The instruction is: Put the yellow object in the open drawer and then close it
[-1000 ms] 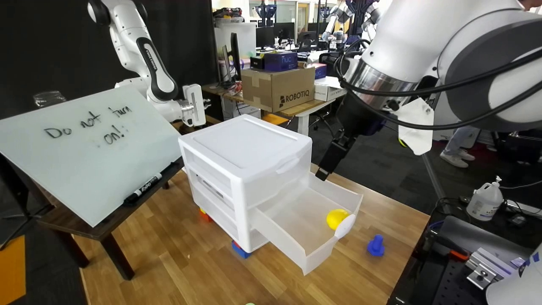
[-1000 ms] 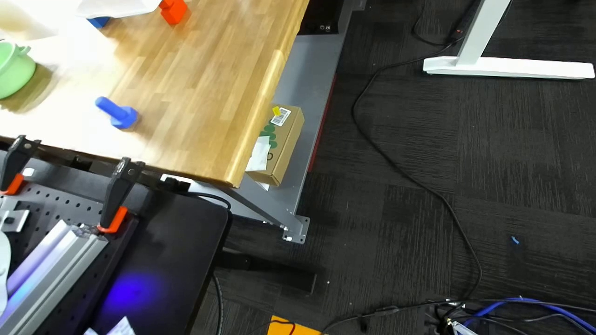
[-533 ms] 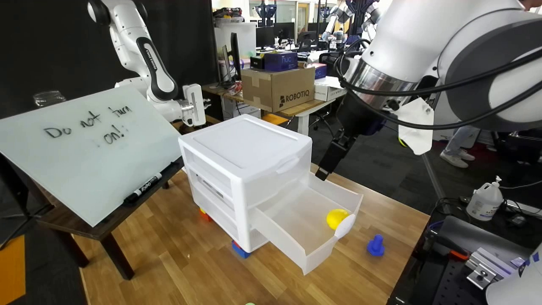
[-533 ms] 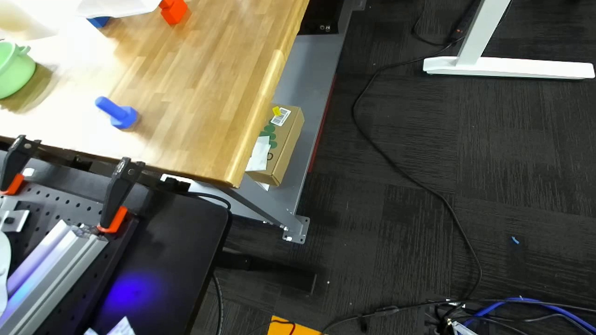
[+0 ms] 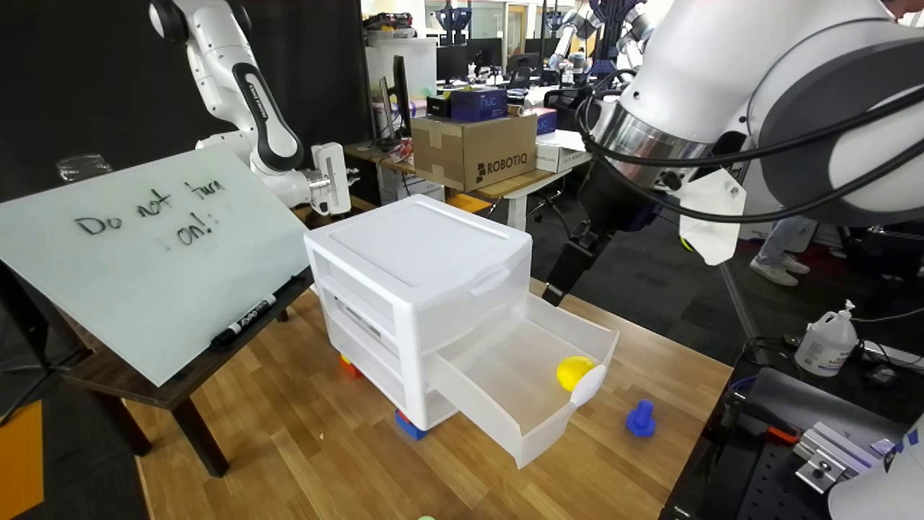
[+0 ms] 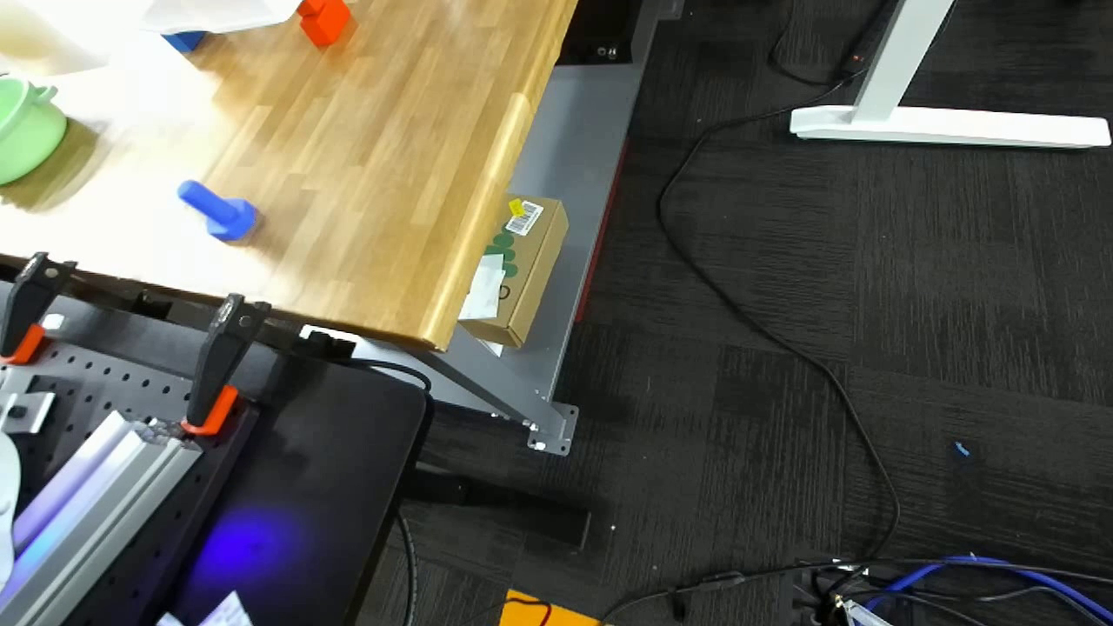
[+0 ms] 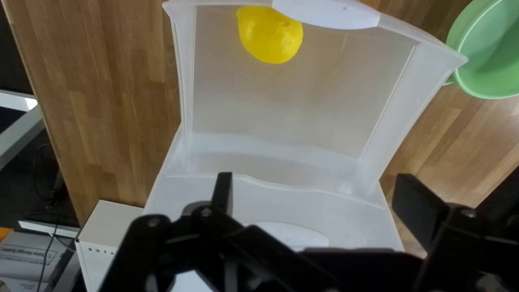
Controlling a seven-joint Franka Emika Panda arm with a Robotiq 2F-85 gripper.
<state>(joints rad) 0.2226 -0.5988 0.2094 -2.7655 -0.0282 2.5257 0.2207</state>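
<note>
The yellow object (image 5: 574, 373), roundish like a lemon, lies inside the open drawer near its front wall, and it also shows in the wrist view (image 7: 271, 36). The open drawer (image 5: 545, 432) is the middle one of the white translucent drawer unit (image 5: 426, 249) and is pulled far out. Its bare floor shows in the wrist view (image 7: 304, 97). My gripper (image 7: 316, 192) is open and empty, its fingers wide apart. In an exterior view the gripper (image 5: 554, 292) points down beside the unit, by the drawer's far side wall; I cannot tell whether it touches.
A blue object (image 5: 641, 419) stands on the table in front of the drawer. A green pot (image 7: 490, 52) sits beside the drawer. Orange and blue blocks (image 5: 410, 425) are under the unit. A whiteboard (image 5: 151, 245) leans on a small stand. A white box (image 7: 109, 227) shows in the wrist view.
My gripper and arm have shifted very slightly to the right in an exterior view. The yellow object and the drawer have not moved.
</note>
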